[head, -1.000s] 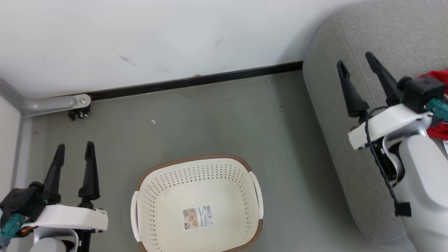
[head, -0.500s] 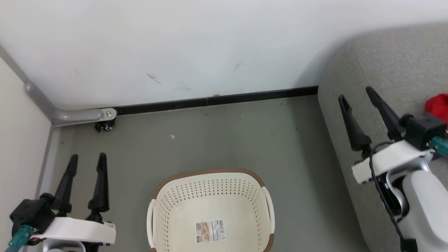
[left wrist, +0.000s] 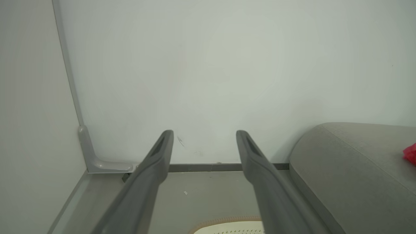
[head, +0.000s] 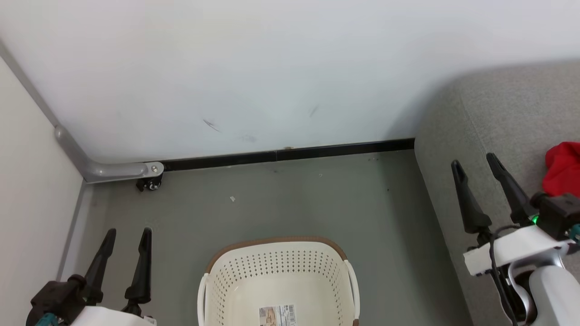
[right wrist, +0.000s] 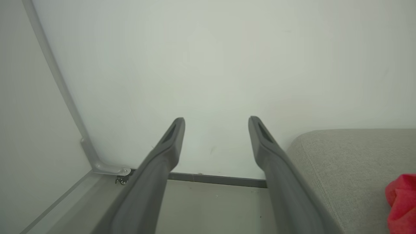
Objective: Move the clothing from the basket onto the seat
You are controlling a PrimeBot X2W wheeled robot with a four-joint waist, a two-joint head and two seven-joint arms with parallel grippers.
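Note:
The cream-white basket [head: 276, 280] with a brown rim stands on the floor at the bottom centre of the head view, holding no fabric, only a barcode label [head: 277, 315] on its floor. Red clothing [head: 563, 168] lies on the grey seat [head: 498, 117] at the right; it also shows as a red patch of clothing [right wrist: 401, 204] on the seat [right wrist: 344, 162] in the right wrist view. My left gripper [head: 128, 234] hangs open, left of the basket. My right gripper [head: 475, 163] is open above the seat's left edge, just left of the clothing. Both are empty.
A white wall [head: 253, 72] with a black skirting strip [head: 281, 156] closes off the back. A grey bracket with a small caster [head: 149, 183] sits in the left corner, by a side wall [head: 27, 190]. Grey floor [head: 290, 203] lies between basket and wall.
The whole head view has shifted: the camera has tilted up, so basket and grippers sit lower in the picture. The right gripper has kept about the same height over the seat; both stay open.

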